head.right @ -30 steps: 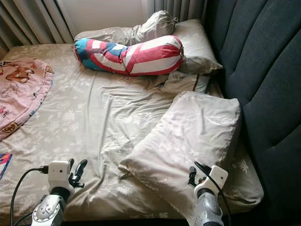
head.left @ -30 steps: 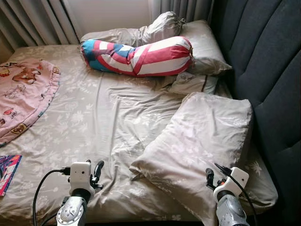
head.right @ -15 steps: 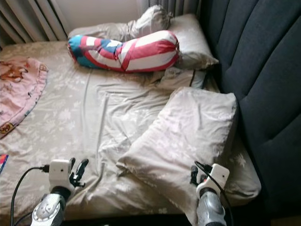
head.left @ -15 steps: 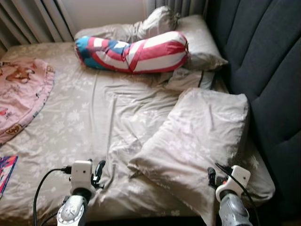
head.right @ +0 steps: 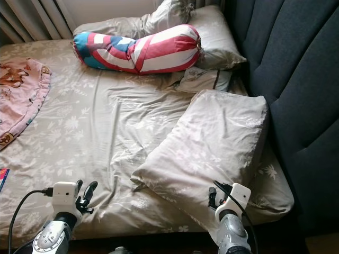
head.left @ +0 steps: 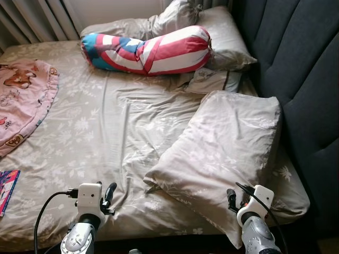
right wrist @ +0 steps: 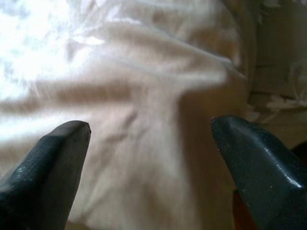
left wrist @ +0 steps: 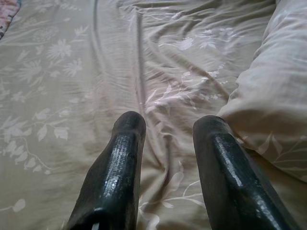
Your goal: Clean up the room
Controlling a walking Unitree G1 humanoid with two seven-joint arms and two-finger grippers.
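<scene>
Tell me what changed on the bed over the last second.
Only the camera shifted; nothing on the bed moved. The big pillow, the striped bolster and the pink blanket lie as before. Both grippers stay open and empty, the left gripper over the sheet, the right gripper over the pillow's near end.

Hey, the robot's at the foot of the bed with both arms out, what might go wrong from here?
The big beige pillow lies askew, its lower corner past the mattress edge; a pull from the right gripper, open over it, might slide it off. The left gripper, open, is well above the wrinkled sheet but could snag a fold if lowered. The magazine sits at the near edge and might drop if the sheet is dragged.
</scene>
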